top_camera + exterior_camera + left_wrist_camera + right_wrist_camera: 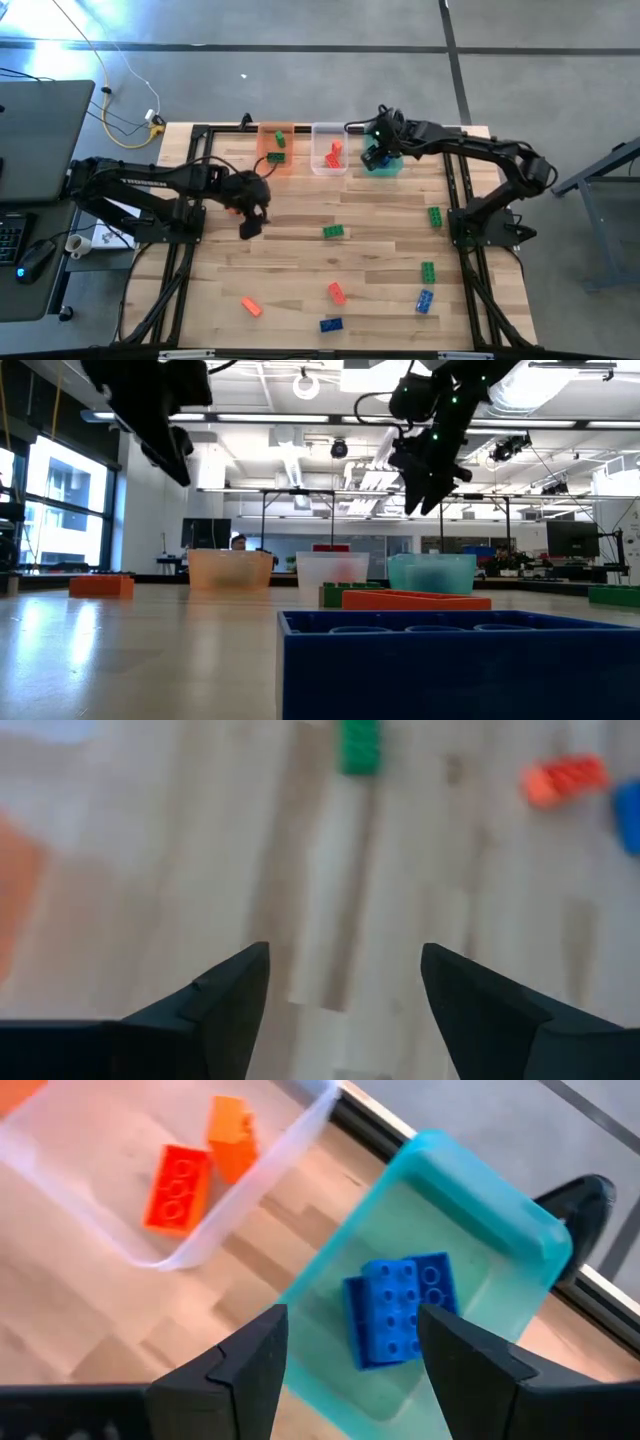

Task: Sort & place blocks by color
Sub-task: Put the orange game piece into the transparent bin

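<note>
Three tubs stand along the table's far edge: an orange tub point(277, 150) with green blocks in it, a clear tub point(330, 150) point(120, 1230) with a red block point(178, 1185) and an orange one, and a teal-green tub point(385, 162) point(470, 1260) with blue blocks point(400, 1310) in it. Loose blocks lie flat on the wood, among them a green one point(333, 232) point(360, 745). My right gripper point(378, 150) point(350, 1350) hangs open above the teal-green tub, empty. My left gripper point(250, 225) point(345, 990) is open over the table, left of the middle green block.
On the near and right parts of the table lie two more green blocks point(435, 216) point(428, 271), two red-orange ones point(337, 292) point(251, 307) and two blue ones point(331, 324) point(425, 301). Black frame rails point(180, 270) run along both table sides. A desk with a laptop stands off to the left.
</note>
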Robot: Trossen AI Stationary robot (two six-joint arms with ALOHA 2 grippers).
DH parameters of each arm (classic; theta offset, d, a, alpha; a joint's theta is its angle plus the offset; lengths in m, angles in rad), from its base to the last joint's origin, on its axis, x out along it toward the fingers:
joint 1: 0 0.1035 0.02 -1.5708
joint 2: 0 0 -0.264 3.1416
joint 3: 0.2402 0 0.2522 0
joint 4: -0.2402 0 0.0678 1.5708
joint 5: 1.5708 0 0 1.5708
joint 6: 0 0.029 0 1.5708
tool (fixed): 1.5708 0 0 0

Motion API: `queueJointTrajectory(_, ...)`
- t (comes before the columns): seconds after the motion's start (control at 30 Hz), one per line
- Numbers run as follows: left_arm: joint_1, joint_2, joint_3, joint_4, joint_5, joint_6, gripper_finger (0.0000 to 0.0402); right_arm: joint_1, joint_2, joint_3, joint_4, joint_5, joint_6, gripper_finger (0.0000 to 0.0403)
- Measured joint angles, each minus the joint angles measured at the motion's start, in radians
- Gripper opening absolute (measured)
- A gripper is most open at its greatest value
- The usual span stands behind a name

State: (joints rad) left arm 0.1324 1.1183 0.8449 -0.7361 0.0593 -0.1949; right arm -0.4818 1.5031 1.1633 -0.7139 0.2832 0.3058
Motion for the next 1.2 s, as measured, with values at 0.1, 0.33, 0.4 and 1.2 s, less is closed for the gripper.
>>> queueJointTrajectory(0.1,-0.07,0.0,0.0,-0.001,0.04,0.054,0.0248,0.031,-0.014,0.0,0.0,0.0,0.004,0.021)
queueJointTrajectory(0.33,-0.252,0.0,0.0,-0.001,0.042,0.069,0.0247,0.072,-0.028,0.0,0.004,0.017,0.011,0.021)
queueJointTrajectory(0.4,-0.302,0.0,0.0,-0.001,0.042,0.067,0.0247,0.075,-0.028,0.0,0.005,0.023,0.011,0.021)
queueJointTrajectory(1.2,-0.668,0.295,0.0,0.17,0.0,-0.014,0.0247,0.078,-0.028,0.0,0.008,0.026,0.008,0.021)
